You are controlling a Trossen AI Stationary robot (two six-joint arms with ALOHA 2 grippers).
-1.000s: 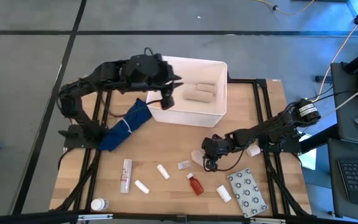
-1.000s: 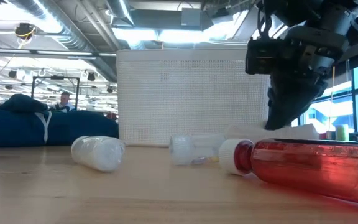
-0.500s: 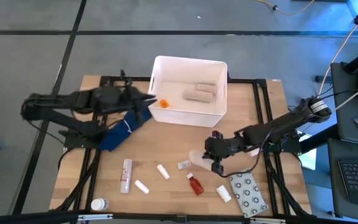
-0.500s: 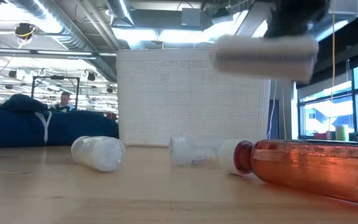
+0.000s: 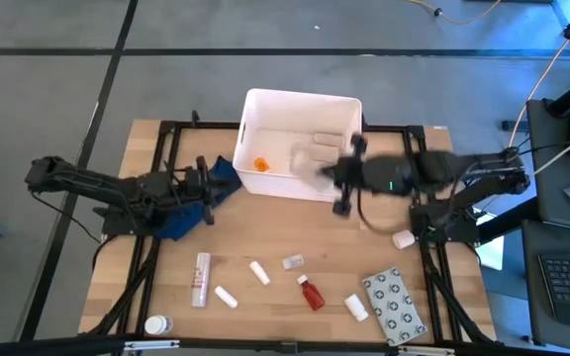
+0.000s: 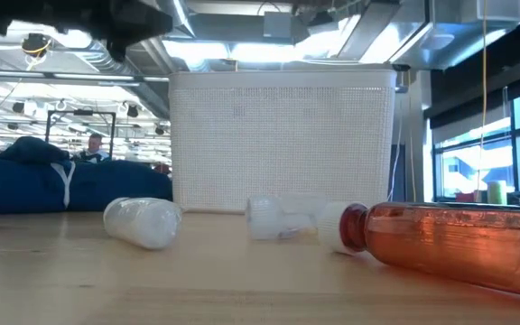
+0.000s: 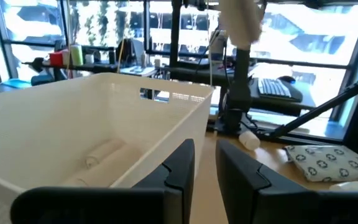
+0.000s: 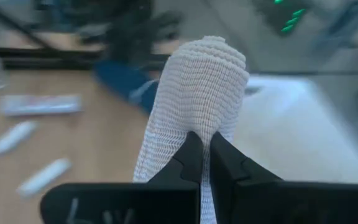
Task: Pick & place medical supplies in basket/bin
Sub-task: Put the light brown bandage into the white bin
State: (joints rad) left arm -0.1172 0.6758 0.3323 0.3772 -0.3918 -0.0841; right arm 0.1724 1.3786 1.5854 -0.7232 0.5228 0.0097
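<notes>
The white tub (image 5: 300, 188) stands at the table's far middle, with two beige rolls (image 5: 325, 146) and a small orange thing (image 5: 260, 164) lying on its floor. My right gripper (image 5: 330, 174) hangs over the tub's near right wall, shut on a pale gauze-wrapped roll (image 8: 201, 93). My left gripper (image 7: 205, 168) is well above the table at the tub's left, above the blue cloth (image 5: 191, 203), its fingers a narrow gap apart and holding nothing. A red bottle (image 5: 311, 294), white tubes (image 5: 258, 272), a long tube (image 5: 201, 279) and a grey ring-patterned packet (image 5: 394, 302) lie near the front. My right gripper pinches the gauze roll between its two fingers (image 8: 191, 155), on the roll's side near one end (image 8: 197, 134). The roll sticks out beyond the fingertips. It is lifted clear of the table, and in the left wrist view the roll (image 7: 241, 18) shows above the tub's rim.
A white bottle (image 5: 156, 323) lies at the near left corner and a small white piece (image 5: 402, 237) by the right frame. A clear bottle (image 6: 143, 221) lies in front of the tub. Black frame rails run along both table sides.
My right gripper has lifted the gauze roll off the table's near middle and carried it up and toward the far edge, to the tub. My left arm has drawn back from over the tub toward the table's left and down; the orange thing now lies in the tub.
</notes>
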